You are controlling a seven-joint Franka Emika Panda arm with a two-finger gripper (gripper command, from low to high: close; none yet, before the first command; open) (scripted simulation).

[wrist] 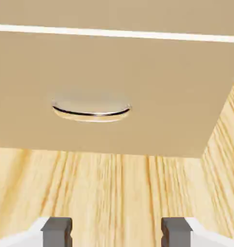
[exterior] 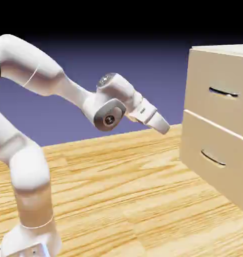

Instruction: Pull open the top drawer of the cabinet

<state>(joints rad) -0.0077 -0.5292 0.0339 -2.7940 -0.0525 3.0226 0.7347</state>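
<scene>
The beige cabinet (exterior: 194, 75) stands at the right of the exterior view. Its top drawer (exterior: 206, 108) is shut flush, and a thin dark handle (exterior: 223, 92) curves across it. My gripper (exterior: 165, 128) hangs in the air left of the cabinet, pointing down and to the right, level with the seam between the two drawers and well short of them. In the hand view the gripper (wrist: 116, 231) is open, with only table wood showing between its grey fingertips (wrist: 57, 230). That view is aimed at the lower drawer front (wrist: 152, 72) and its handle (wrist: 91, 113). Only a strip of the top drawer (wrist: 114, 14) shows above the pale seam.
The lower drawer (exterior: 213, 145) with its own dark handle (exterior: 213, 158) is shut too. The light wooden table (exterior: 133, 190) runs up to the cabinet's foot. My white arm (exterior: 48, 75) arches in from the left.
</scene>
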